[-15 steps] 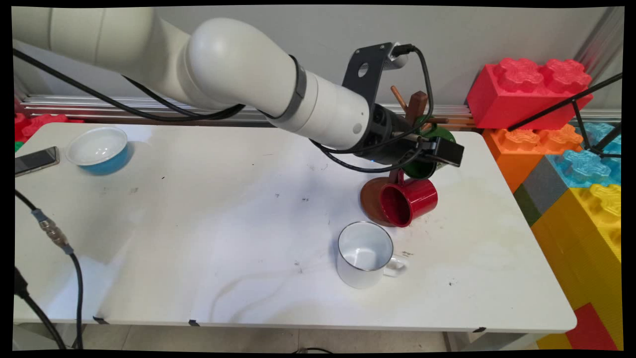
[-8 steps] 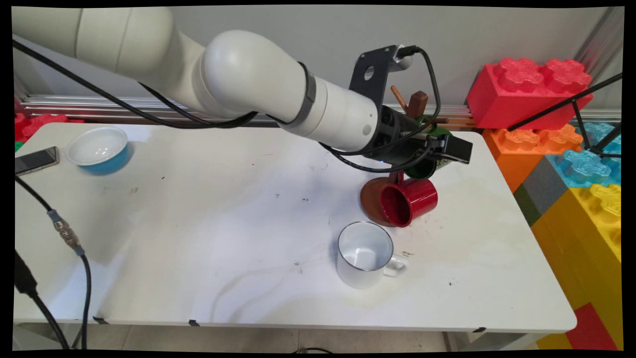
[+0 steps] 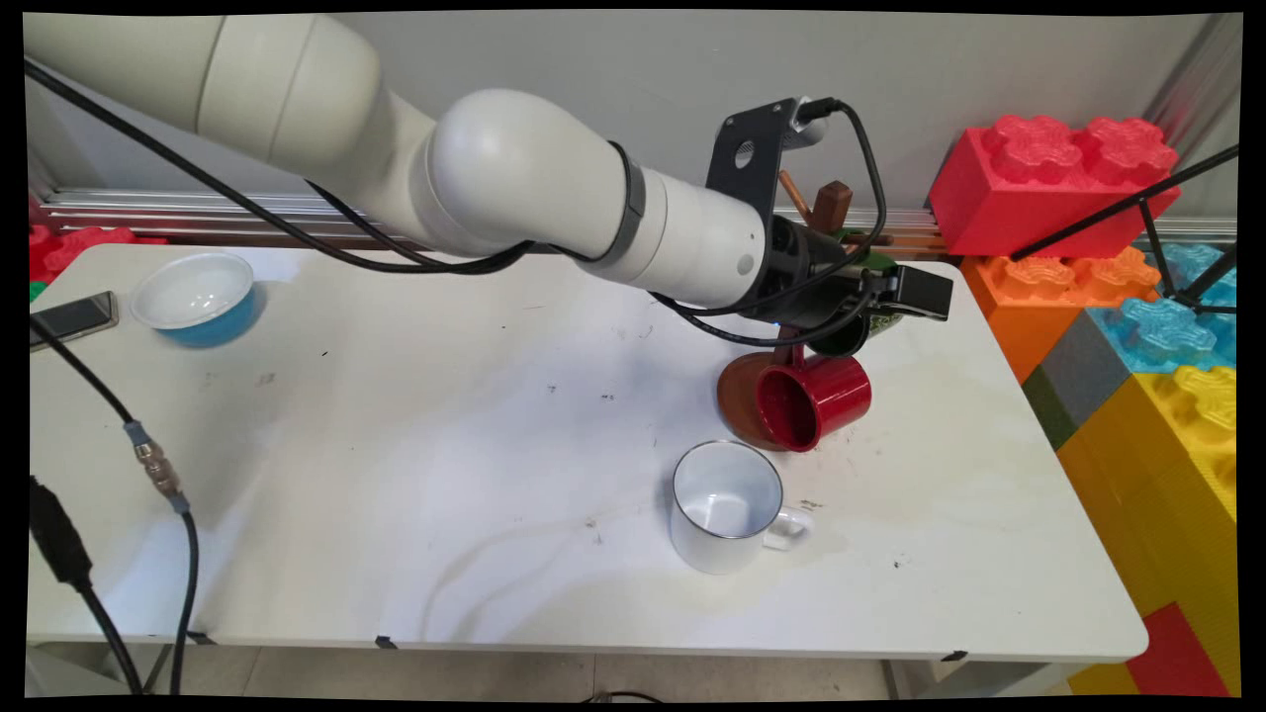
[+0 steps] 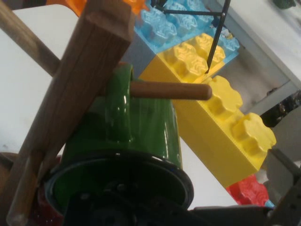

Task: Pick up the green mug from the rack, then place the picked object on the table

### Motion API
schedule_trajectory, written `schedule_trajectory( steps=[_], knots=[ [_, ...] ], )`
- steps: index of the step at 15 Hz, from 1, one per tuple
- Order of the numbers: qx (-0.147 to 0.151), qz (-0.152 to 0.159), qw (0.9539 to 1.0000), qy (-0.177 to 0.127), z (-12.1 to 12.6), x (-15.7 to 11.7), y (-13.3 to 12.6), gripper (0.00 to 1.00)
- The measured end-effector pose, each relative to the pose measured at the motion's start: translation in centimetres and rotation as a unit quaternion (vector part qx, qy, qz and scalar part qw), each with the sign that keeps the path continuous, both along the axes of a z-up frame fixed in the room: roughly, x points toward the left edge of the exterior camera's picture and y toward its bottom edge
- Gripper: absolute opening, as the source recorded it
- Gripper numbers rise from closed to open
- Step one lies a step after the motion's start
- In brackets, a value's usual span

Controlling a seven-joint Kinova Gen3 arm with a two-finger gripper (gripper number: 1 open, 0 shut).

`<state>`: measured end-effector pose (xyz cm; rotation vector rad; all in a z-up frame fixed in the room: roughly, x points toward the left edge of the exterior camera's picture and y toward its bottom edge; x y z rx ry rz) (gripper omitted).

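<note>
Green mug hangs on the wooden mug tree; my gripper has edged right, seemingly at its rim, fingers open; red mug unmoved.

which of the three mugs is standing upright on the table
The white mug, open mouth up, nearest the table's front edge. The red mug and green mug both hang sideways on the wooden rack.

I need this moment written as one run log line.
tool: at green mug on wooden mug tree | red mug: hanging lower | white mug: upright on table
</note>
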<state>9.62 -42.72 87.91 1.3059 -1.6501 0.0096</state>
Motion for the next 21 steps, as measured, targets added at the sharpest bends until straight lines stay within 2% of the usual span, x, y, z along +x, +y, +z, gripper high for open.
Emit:
schedule_trajectory(
  steps=[11, 12, 21],
  knots=[
    [0.001, 0.008, 0.9999, 0.011, -0.8, -0.2, -0.1, 1.00],
    [0.001, 0.008, 0.9999, 0.012, -0.8, -0.2, -0.1, 0.00],
    [0.003, 0.016, 0.9998, 0.015, -1.2, 0.1, -0.2, 0.00]
  ],
)
